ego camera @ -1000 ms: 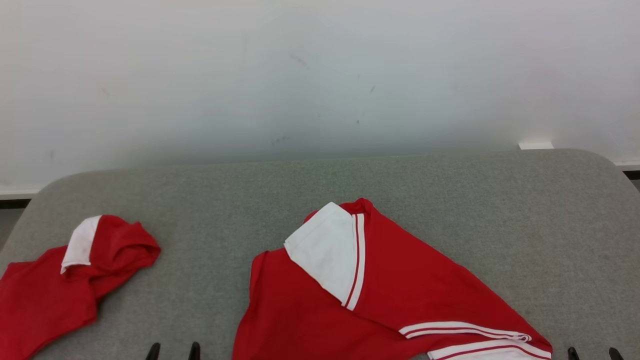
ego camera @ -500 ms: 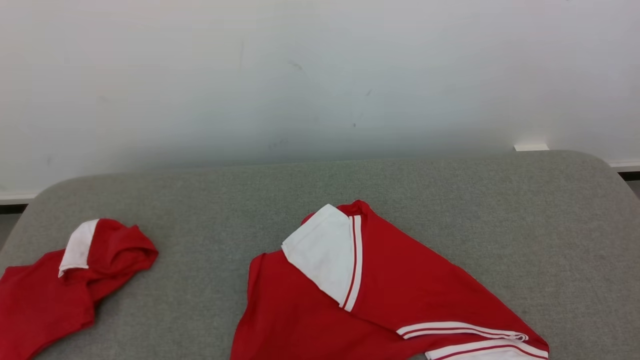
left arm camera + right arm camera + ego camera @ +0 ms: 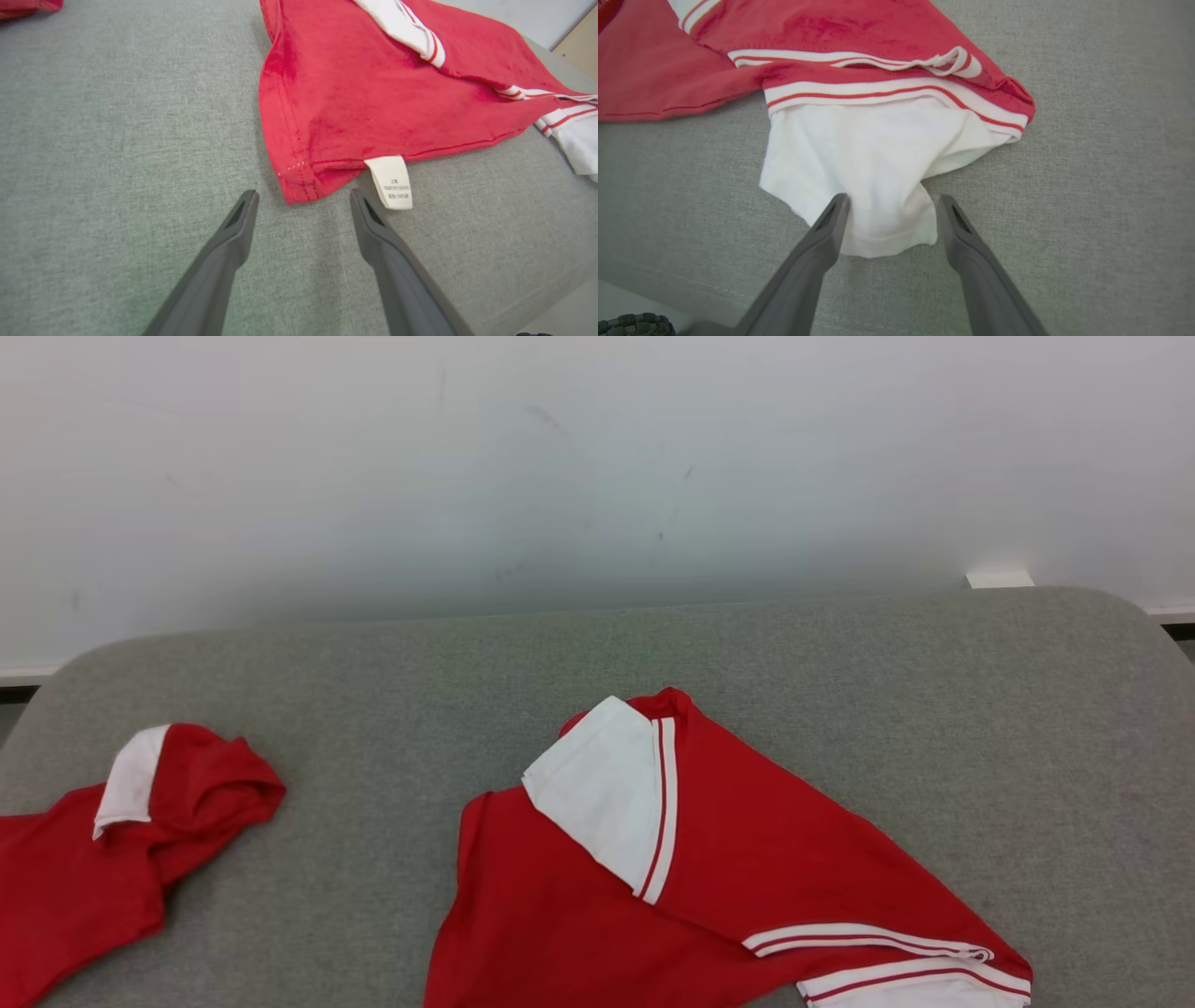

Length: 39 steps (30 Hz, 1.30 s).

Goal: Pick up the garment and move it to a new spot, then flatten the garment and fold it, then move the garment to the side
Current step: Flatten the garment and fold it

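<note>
Garment [image 3: 747, 859] lies bunched on the worktop's [image 3: 373, 709] near middle; left gripper [image 3: 303, 196], spread before its red hem corner [image 3: 299, 184], and right gripper [image 3: 893, 200], spread over its white flap [image 3: 873, 163], should dip low and close fully before lifting together.

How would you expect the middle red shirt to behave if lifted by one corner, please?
Probably floppy: the shirt lies creased and folded over itself, so it should hang limp. Likely light, since the fabric looks thin. Its white flap may trail across the table.
</note>
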### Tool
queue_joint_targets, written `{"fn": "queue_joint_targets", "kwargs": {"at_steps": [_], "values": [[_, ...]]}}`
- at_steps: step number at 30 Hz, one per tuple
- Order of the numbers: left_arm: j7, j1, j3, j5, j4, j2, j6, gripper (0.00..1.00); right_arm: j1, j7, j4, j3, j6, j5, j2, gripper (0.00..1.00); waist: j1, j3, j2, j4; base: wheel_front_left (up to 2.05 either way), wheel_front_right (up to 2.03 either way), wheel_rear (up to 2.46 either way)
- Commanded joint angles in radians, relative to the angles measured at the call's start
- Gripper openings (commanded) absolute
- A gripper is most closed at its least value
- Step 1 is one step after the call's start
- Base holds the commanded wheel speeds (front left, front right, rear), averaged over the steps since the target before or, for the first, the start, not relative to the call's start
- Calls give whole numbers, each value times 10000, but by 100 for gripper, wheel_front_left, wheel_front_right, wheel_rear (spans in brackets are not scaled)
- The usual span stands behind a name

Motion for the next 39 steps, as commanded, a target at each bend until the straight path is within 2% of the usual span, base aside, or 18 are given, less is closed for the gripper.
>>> {"fn": "queue_joint_targets", "kwargs": {"at_steps": [1, 7, 19, 21, 22, 23, 24, 25, 26, 27, 31, 37, 39], "values": [[-35, -173, -30, -63, 60, 120, 19, 100, -169, 11, 120, 29, -26, 5, 0, 100, 0, 74, 0, 26, 0, 0, 0], [127, -649, -571, -514, 477, 339, 19, 100, -789, -49, 751, 380, -26, -109, 89, 100, 0, 373, 0, 38, 0, 0, 0], [-126, -1445, -940, -1308, 829, 593, 20, 100, -1568, -265, 1632, 968, -26, 151, 235, 100, 0, 941, 0, 18, 0, 0, 0], [-122, -1567, -1074, -1352, 891, 708, 20, 49, -1734, -156, 1842, 1135, -26, 246, 353, 100, 0, 1033, 0, -4, 0, 0, 0], [-124, -1617, -1147, -1424, 943, 743, 20, 35, -1827, -55, 1981, 1246, -26, 274, 410, 100, 0, 1067, 0, -15, 0, 0, 0], [-119, -1660, -1208, -1514, 993, 753, 20, 14, -1918, 52, 2146, 1363, -26, 304, 441, 100, 0, 1093, 0, -20, 0, 0, 0], [-92, -1706, -1293, -1569, 1040, 772, 20, 0, -1971, 242, 2300, 1489, -26, 450, 520, 100, 0, 1112, 0, -25, 0, 0, 0], [-41, -1742, -1433, -1668, 1091, 797, 18, 0, -2027, 468, 2444, 1669, -26, 580, 585, 96, 0, 1119, 0, -28, 0, 0, 0], [-11, -1764, -1562, -1800, 1127, 817, 18, 0, -2096, 643, 2518, 1848, -12, 741, 614, 44, 0, 1113, 0, -27, 0, 0, 0], [16, -1772, -1703, -1916, 1160, 851, 15, 0, -2142, 688, 2525, 1973, 2, 1012, 698, 0, 0, 1087, 0, -19, 0, 0, 0], [76, -1687, -2054, -2560, 1042, 906, 12, 0, -2242, 342, 1840, 2122, 45, 2382, 801, 0, 0, 847, 0, 21, 0, 0, 0], [366, -1526, -2123, -4226, -271, 1131, 12, 0, -2211, -360, -234, 1547, -12, 4753, 229, 0, 0, 273, 0, 69, 0, 0, 0], [439, -1463, -2106, -4612, -679, 1209, 12, 0, -2175, -440, -633, 1453, -12, 5054, 94, 0, 0, 162, 0, 75, 0, 0, 0]]}}
